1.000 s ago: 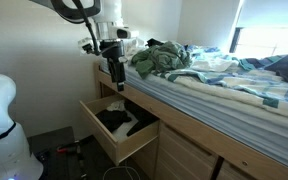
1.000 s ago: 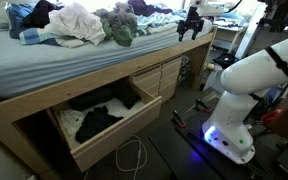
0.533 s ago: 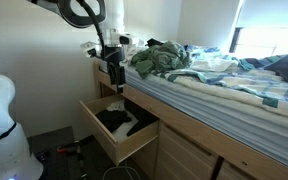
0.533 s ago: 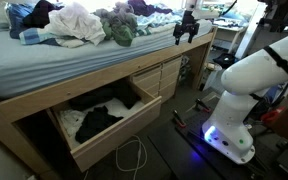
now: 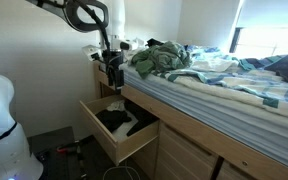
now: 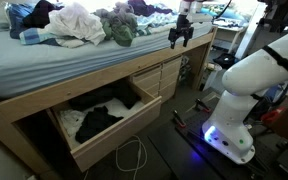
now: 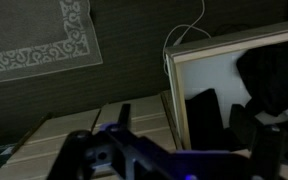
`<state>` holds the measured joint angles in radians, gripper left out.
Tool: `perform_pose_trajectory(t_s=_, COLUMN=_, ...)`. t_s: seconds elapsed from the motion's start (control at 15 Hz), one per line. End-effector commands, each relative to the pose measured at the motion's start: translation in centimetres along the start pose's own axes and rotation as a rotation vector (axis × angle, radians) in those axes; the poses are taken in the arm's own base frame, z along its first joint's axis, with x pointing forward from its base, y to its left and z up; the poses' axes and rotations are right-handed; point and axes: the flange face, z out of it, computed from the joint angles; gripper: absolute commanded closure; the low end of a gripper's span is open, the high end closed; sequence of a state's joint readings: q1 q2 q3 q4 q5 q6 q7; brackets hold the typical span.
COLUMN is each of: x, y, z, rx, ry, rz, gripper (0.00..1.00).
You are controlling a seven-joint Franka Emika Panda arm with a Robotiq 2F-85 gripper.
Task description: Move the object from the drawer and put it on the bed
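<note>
The open wooden drawer point(image 5: 119, 140) under the bed holds a black garment point(image 5: 116, 120) on white cloth; it also shows in an exterior view point(image 6: 102, 135) with the black garment point(image 6: 99, 122). In the wrist view the drawer point(image 7: 199, 60) and the black garment point(image 7: 269, 75) lie at the right. My gripper point(image 5: 112, 75) hangs open and empty above the drawer, beside the corner of the bed point(image 5: 234, 85). It shows at the bed's end in an exterior view point(image 6: 180, 38). In the wrist view its dark fingers point(image 7: 174, 160) frame the bottom.
A pile of clothes point(image 6: 84, 22) lies on the bed, also visible in an exterior view point(image 5: 159, 58). Closed drawers point(image 6: 149, 80) sit beside the open one. A white robot base point(image 6: 239, 90) and cables point(image 6: 134, 155) are on the floor. A patterned rug point(image 7: 39, 35) lies nearby.
My gripper has moved a little along the bed edge toward the open drawer and slightly down. It stays open and empty.
</note>
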<state>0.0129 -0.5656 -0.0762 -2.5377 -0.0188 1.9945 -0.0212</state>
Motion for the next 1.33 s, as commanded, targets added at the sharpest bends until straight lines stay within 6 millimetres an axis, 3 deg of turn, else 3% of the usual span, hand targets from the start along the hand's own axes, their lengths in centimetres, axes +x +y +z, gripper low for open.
perform_pose_trajectory(t_s=0.0, x=1.3, y=-3.6, z=2.3, rx=0.049, ry=-0.053, rz=-0.077, gripper=0.0)
perform_pose_trajectory(t_s=0.47, x=3.2, y=-8.6, z=5.8, rx=0.145, ry=-0.163, rz=-0.071, gripper=0.0)
perform_pose_trajectory(t_s=1.13, x=3.7, y=-8.9, z=6.9, rx=0.134, ry=-0.183, rz=-0.059, gripper=0.0)
perform_pose_trajectory(t_s=1.27, x=3.9, y=-9.9, z=7.7, rx=0.124, ry=-0.185, rz=-0.096, gripper=0.0)
